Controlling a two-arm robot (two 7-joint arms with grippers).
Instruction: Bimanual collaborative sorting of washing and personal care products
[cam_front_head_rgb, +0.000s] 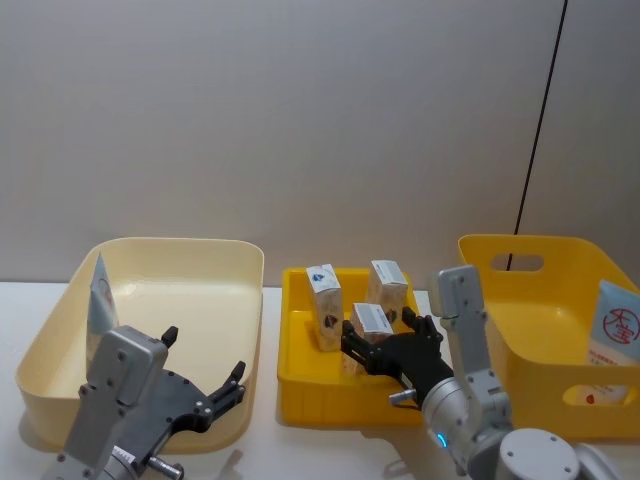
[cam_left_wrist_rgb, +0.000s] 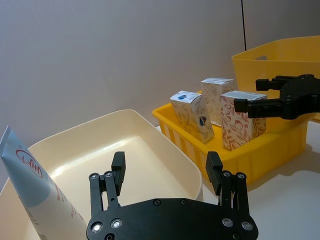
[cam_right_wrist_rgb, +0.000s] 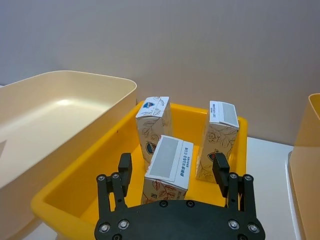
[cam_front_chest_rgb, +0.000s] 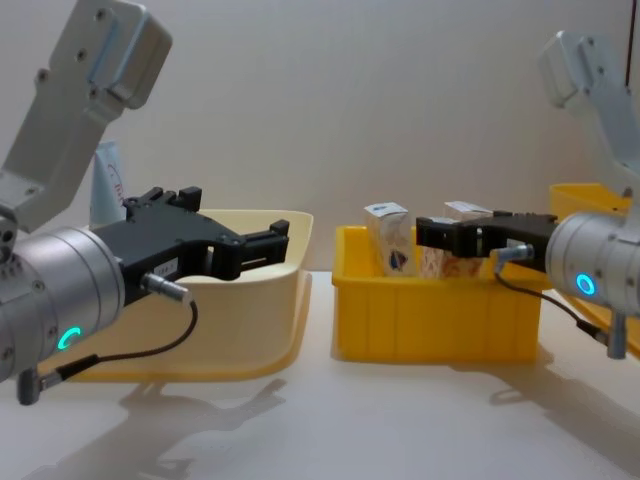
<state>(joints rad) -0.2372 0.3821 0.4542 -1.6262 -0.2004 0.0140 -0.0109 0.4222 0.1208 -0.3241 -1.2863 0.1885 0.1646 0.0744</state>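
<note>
Nearest white carton (cam_right_wrist_rgb: 168, 167) in the middle tray (cam_right_wrist_rgb: 75, 197) sits between the open right gripper (cam_right_wrist_rgb: 172, 172); left gripper (cam_left_wrist_rgb: 166, 170) open over the cream bin (cam_left_wrist_rgb: 150, 150).

Cream bin (cam_front_head_rgb: 200, 262): you are looking at smooth plastic, slight sheen inside. Yellow tray (cam_front_head_rgb: 300, 350) and yellow bin (cam_front_head_rgb: 540, 300): plastic showing soft gloss. White cartons (cam_right_wrist_rgb: 169, 167): matt printed card. Pale-blue tube (cam_left_wrist_rgb: 35, 192): smooth plastic. Left gripper (cam_left_wrist_rgb: 166, 170) and right gripper (cam_right_wrist_rgb: 172, 167): matt black fingers. Arm housings (cam_front_chest_rgb: 60, 285) are showing grey satin finish. Table (cam_front_chest_rgb: 350, 420): matt white.
</note>
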